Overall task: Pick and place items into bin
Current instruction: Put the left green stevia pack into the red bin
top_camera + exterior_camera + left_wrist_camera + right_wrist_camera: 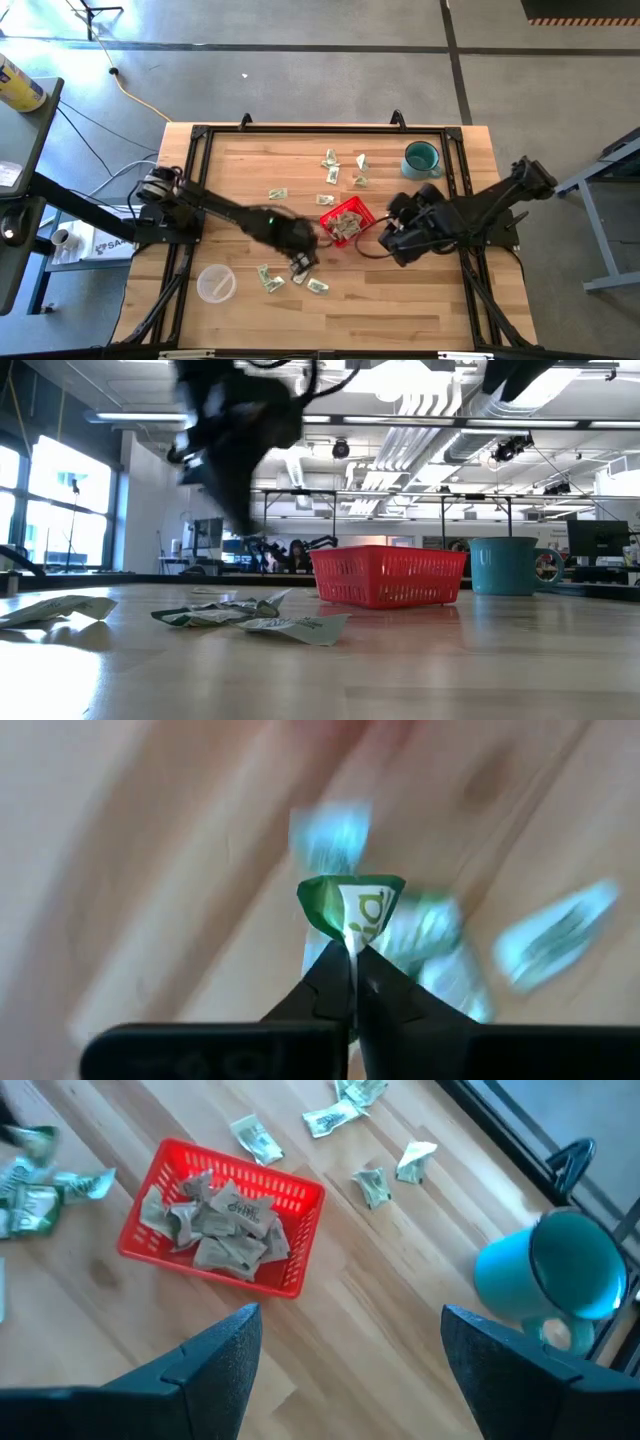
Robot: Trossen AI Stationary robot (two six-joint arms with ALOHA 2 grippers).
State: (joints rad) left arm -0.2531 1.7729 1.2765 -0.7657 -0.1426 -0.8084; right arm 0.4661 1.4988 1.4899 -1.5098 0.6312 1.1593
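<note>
Green and white, the packet [352, 910] in your left gripper [353, 960] is pinched tight by its edge, with the two dark fingers [325, 982] pressed together on it. From above, your left gripper [300, 262] is over the near part of the wooden table [250, 170], just beside the red basket [345, 222] and a little nearer to you than it. A few more packets [270, 279] lie on the wood right by it.

Your red basket sits in the middle of the table. Your right wrist camera shows a small pile of packets [218, 1220] already inside it. More loose packets [344, 168] lie on the far side of the basket, and one [277, 193] lies off to its left.

Your right gripper [392, 238] waits just to the right of the basket. Its two fingers [215, 1355] are spread wide apart and nothing is between them.

You can also see a teal mug [421, 158] at the far right of the table, and a clear plastic cup [215, 283] near the front left. From table height, the basket [388, 575] stands upright with the mug [508, 565] beside it, and flat packets [240, 615] lie in front.
</note>
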